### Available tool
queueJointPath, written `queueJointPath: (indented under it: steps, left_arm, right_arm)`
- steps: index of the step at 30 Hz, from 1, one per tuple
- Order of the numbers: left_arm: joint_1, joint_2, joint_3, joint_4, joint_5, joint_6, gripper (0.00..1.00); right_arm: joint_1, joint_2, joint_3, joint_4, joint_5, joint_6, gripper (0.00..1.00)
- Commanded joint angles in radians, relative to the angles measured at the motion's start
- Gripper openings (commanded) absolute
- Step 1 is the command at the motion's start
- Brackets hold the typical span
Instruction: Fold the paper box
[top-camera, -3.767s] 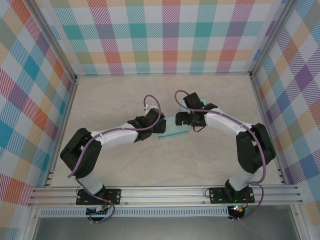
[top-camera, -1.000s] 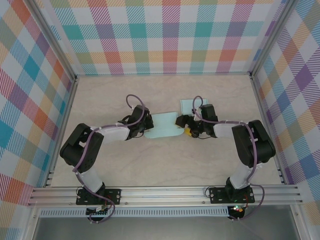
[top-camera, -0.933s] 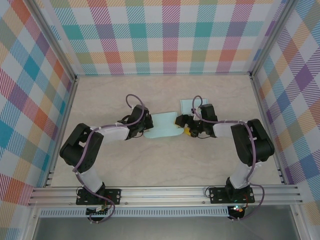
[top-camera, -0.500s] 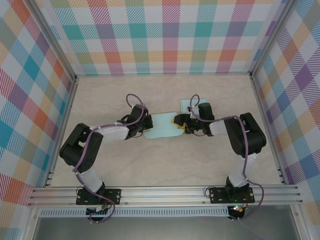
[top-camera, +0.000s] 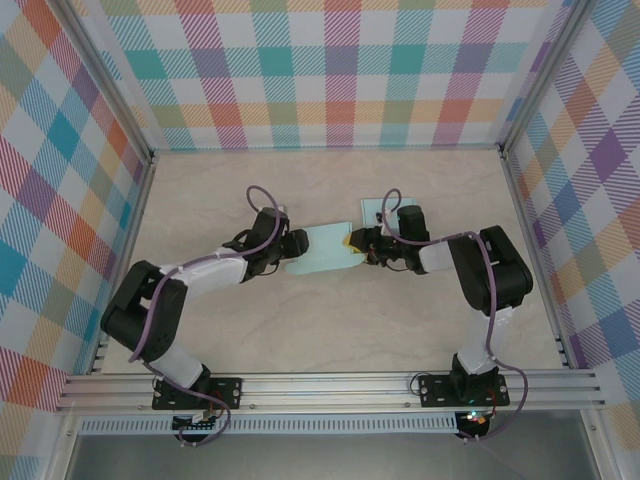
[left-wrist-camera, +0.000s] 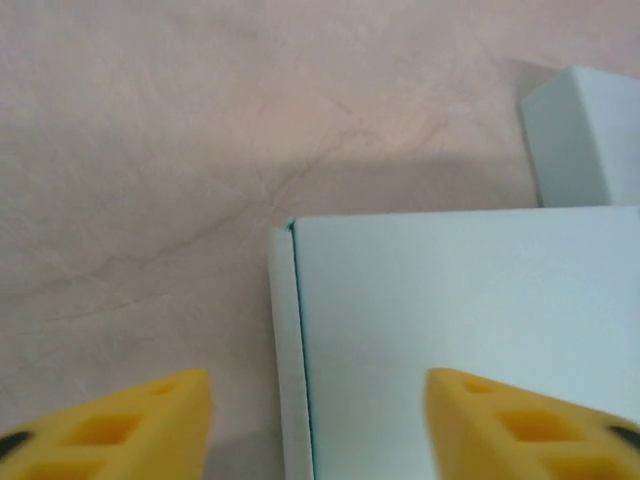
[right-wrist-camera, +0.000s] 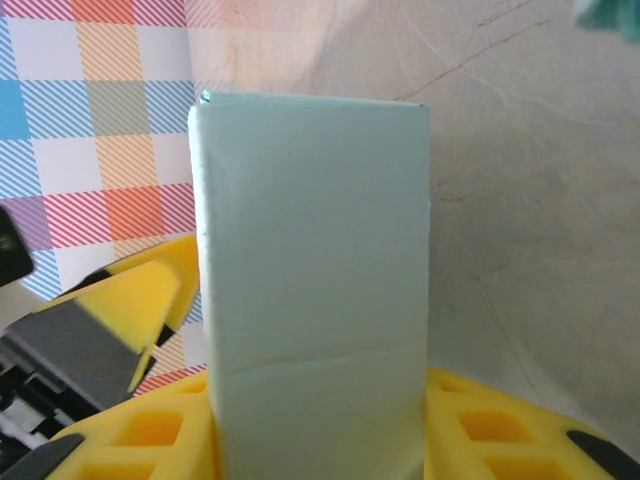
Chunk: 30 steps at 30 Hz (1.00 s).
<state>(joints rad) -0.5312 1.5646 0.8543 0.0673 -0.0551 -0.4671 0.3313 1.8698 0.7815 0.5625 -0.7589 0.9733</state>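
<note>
The paper box (top-camera: 325, 250) is a flat pale mint piece lying mid-table between my two grippers. My left gripper (top-camera: 288, 252) sits at its left edge. In the left wrist view that gripper (left-wrist-camera: 315, 430) is open, its yellow fingertips (left-wrist-camera: 110, 425) straddling the box's (left-wrist-camera: 450, 330) folded left edge without touching it. My right gripper (top-camera: 352, 242) is at the box's right end. Seen from the right wrist, this gripper (right-wrist-camera: 315, 440) is shut on a narrow panel of the box (right-wrist-camera: 310, 230), with yellow pads (right-wrist-camera: 500, 430) pressed against both sides.
A second pale mint piece (top-camera: 378, 208) lies just behind the right arm, also seen as a mint piece (left-wrist-camera: 585, 135) at the upper right of the left wrist view. Checked walls (top-camera: 330, 70) enclose the table on three sides.
My left gripper is open less wide than before, astride the box's left edge. My right gripper has closed in on the box's right end.
</note>
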Motion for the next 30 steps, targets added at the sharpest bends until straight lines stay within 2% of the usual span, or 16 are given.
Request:
queueJointPath:
  steps: [1, 4, 6, 9, 11, 13, 16, 20, 24, 30]
  left_arm:
    - [0.007, -0.108, -0.048, 0.055, -0.032, 0.069, 0.72]
    - [0.007, -0.195, -0.127, 0.174, -0.047, 0.161, 0.99]
    - [0.005, -0.255, -0.217, 0.341, -0.012, 0.273, 1.00]
    - [0.002, -0.340, -0.374, 0.610, 0.156, 0.493, 1.00]
    - [-0.007, -0.402, -0.429, 0.666, 0.278, 0.615, 1.00]
    - [-0.045, -0.470, -0.452, 0.620, 0.336, 0.766, 1.00]
    - [-0.117, -0.560, -0.443, 0.462, 0.298, 0.963, 1.00]
    - [-0.225, -0.609, -0.411, 0.272, 0.148, 1.166, 0.99]
    - [-0.296, -0.589, -0.393, 0.219, 0.060, 1.263, 0.95]
    - [-0.329, -0.516, -0.356, 0.222, -0.049, 1.365, 0.90]
  right_arm:
    - [0.003, -0.071, -0.020, 0.008, -0.002, 0.035, 0.37]
    - [0.001, -0.125, -0.018, -0.084, 0.008, 0.048, 0.37]
    - [-0.001, -0.167, -0.019, -0.138, 0.013, 0.057, 0.37]
    - [-0.012, -0.233, -0.010, -0.279, 0.024, 0.068, 0.36]
    - [-0.023, -0.272, -0.013, -0.342, 0.019, 0.081, 0.34]
    - [-0.036, -0.311, -0.026, -0.378, 0.003, 0.105, 0.33]
    - [-0.055, -0.351, -0.040, -0.416, -0.025, 0.143, 0.32]
    - [-0.063, -0.385, -0.040, -0.467, -0.070, 0.159, 0.32]
    - [-0.064, -0.404, -0.046, -0.486, -0.102, 0.183, 0.33]
    - [-0.065, -0.424, -0.052, -0.500, -0.134, 0.204, 0.33]
